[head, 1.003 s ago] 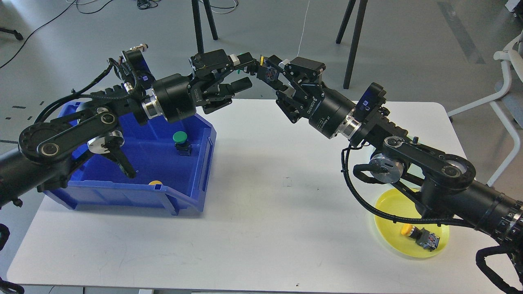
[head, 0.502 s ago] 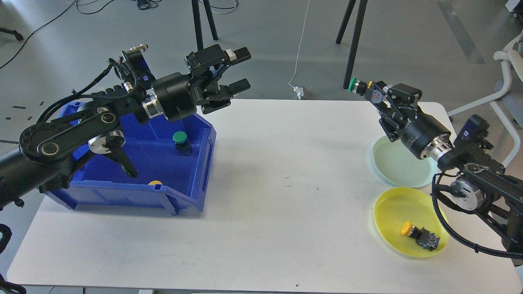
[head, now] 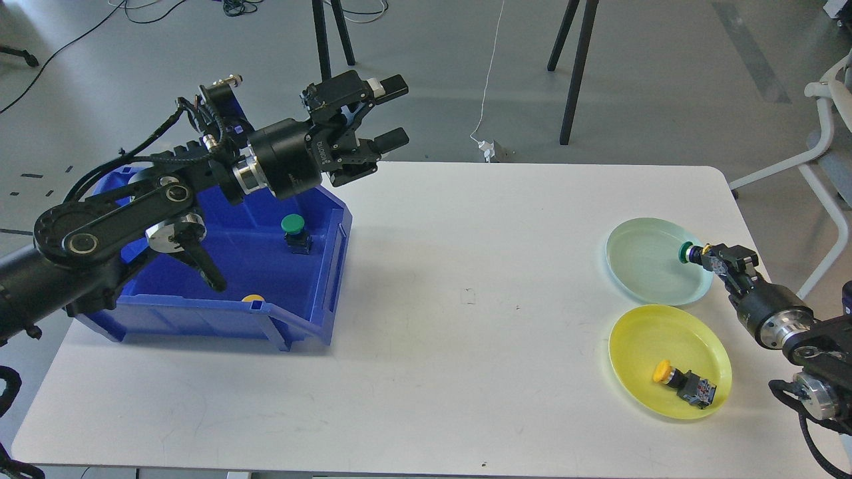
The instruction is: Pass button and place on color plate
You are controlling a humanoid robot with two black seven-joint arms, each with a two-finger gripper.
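- Near the right edge of the white table (head: 466, 372): right gripper (head: 711, 257), jaws clamped on a green-capped button (head: 689, 253), held over the right rim of the pale green plate (head: 649, 263).
- Yellow plate (head: 649, 339) just beside the green one, toward the near right corner; a yellow-capped button (head: 682, 382) lies in it on its side.
- Left gripper (head: 389, 112) raised over the far edge, jaws apart, holding nothing.
- Blue bin (head: 266, 319) at the left edge holds another green-capped button (head: 295, 231), standing upright; a yellow cap (head: 252, 299) shows at its near wall.
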